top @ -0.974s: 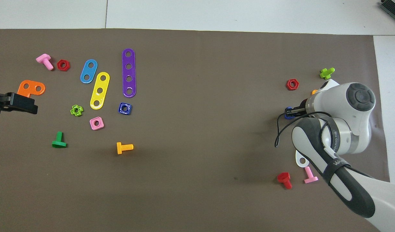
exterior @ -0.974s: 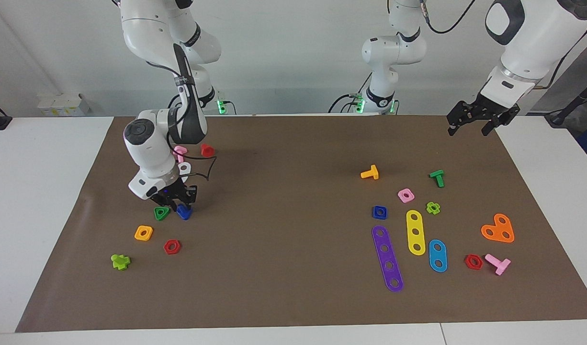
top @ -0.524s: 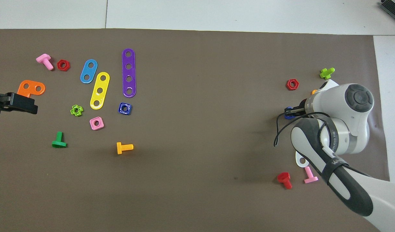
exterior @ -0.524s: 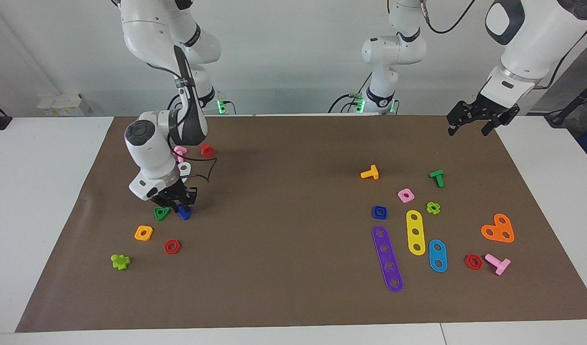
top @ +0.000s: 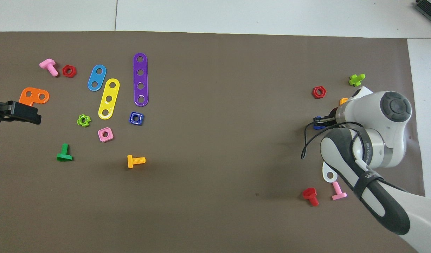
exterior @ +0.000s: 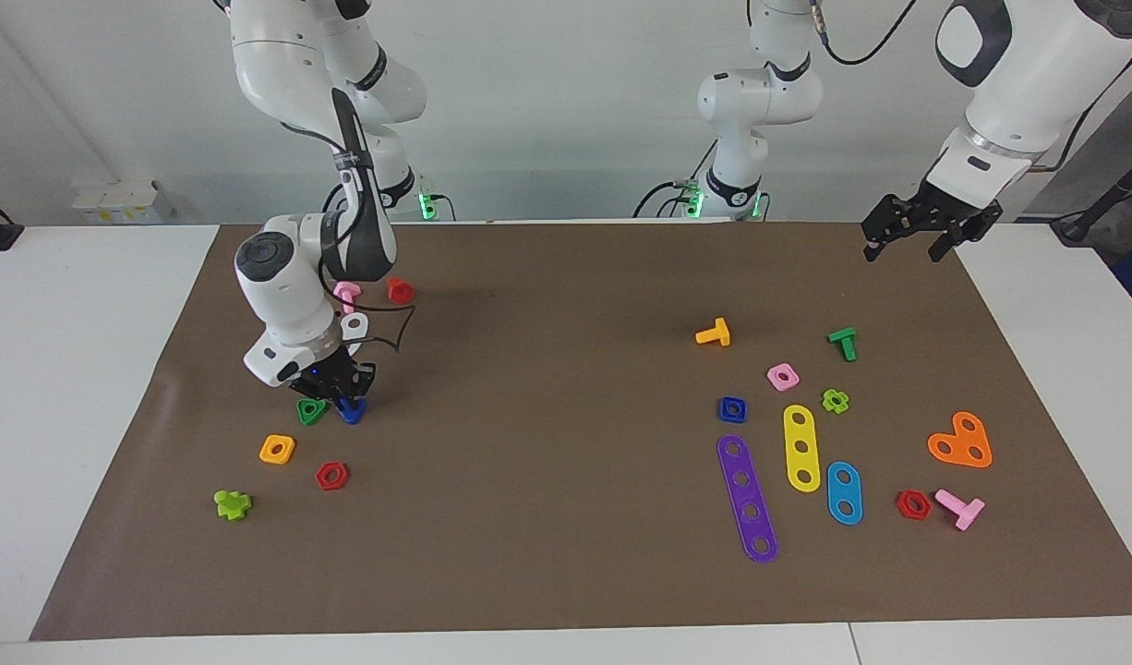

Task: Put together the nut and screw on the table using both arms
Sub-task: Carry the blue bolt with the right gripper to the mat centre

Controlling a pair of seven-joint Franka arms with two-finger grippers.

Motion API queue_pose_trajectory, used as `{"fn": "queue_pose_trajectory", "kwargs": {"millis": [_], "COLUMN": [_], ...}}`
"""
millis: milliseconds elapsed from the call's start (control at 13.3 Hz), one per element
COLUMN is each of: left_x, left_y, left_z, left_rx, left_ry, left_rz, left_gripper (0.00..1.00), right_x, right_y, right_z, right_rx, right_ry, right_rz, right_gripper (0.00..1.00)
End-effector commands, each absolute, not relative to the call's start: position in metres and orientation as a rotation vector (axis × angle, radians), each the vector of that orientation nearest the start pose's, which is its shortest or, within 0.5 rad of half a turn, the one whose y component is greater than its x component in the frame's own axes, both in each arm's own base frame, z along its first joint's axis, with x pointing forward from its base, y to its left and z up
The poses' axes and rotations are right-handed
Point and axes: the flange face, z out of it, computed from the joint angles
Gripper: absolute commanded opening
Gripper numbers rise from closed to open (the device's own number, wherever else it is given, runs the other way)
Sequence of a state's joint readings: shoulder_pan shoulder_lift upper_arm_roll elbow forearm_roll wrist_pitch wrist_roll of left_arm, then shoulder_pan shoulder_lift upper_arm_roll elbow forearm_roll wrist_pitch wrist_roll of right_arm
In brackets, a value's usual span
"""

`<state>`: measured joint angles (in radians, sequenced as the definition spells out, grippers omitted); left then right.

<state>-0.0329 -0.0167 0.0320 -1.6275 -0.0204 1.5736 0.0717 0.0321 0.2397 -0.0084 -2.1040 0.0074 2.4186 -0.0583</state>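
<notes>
The dark-blue screw (exterior: 351,410) lies on the brown sheet of the table (exterior: 547,517) toward the right arm's end, beside a green triangular nut (exterior: 311,410). My right gripper (exterior: 342,392) is down on the screw and shut on it; in the overhead view only a blue edge of the screw (top: 317,118) shows by the right gripper (top: 321,122). The dark-blue square nut (exterior: 732,408) (top: 136,118) lies toward the left arm's end, beside the purple strip. My left gripper (exterior: 926,233) (top: 15,112) waits open in the air over the sheet's edge.
Around the screw lie an orange square nut (exterior: 277,449), a red hex nut (exterior: 331,476) and a lime cross piece (exterior: 232,504). Near the blue nut lie a pink square nut (exterior: 783,376), a purple strip (exterior: 747,497), a yellow strip (exterior: 801,447) and an orange screw (exterior: 714,333).
My right gripper has shifted slightly toward the right arm's end of the table, and the blue screw has moved with it. The left arm has not moved.
</notes>
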Motion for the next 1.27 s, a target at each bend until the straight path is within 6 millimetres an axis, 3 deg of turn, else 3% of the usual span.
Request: {"fn": "queue_pose_trajectory", "kwargs": {"millis": [0,225,300,449,749,824,1049,1199], "left_x": [0.539,0.539,0.539,0.539,0.539,0.539,0.539,0.539], "left_y": [-0.001,-0.001,-0.001,-0.001,-0.001,0.000,-0.001,-0.001], "left_z": [0.608,0.608,0.608,0.608,0.608,0.608,0.608,0.608], "left_rx": [-3.153,-3.151,-3.151,-3.151,-3.151,-3.151,-3.151,-3.151], "left_ry": [0.096,0.096,0.096,0.096,0.096,0.094,0.096,0.096], "left_rz": [0.057,0.058,0.058,0.058,0.058,0.058,0.058,0.058], "left_gripper": [1.00,1.00,1.00,1.00,1.00,1.00,1.00,1.00], "right_x": [0.601,0.624,0.630,0.631,0.623,0.624,0.598,0.598], "right_y": [0.023,0.066,0.091,0.160,0.312,0.332,0.403,0.407], "right_z": [0.361,0.424,0.443,0.458,0.429,0.419,0.362,0.359], "right_rx": [-3.120,-3.118,-3.116,-3.088,-3.017,-3.015,-3.047,-3.041], "right_ry": [-0.027,0.058,0.095,0.168,0.264,0.284,0.288,0.296], "right_rz": [-0.131,-0.160,-0.170,-0.211,-0.266,-0.266,-0.304,-0.343], "right_gripper": [0.00,0.00,0.00,0.00,0.00,0.00,0.00,0.00]}}
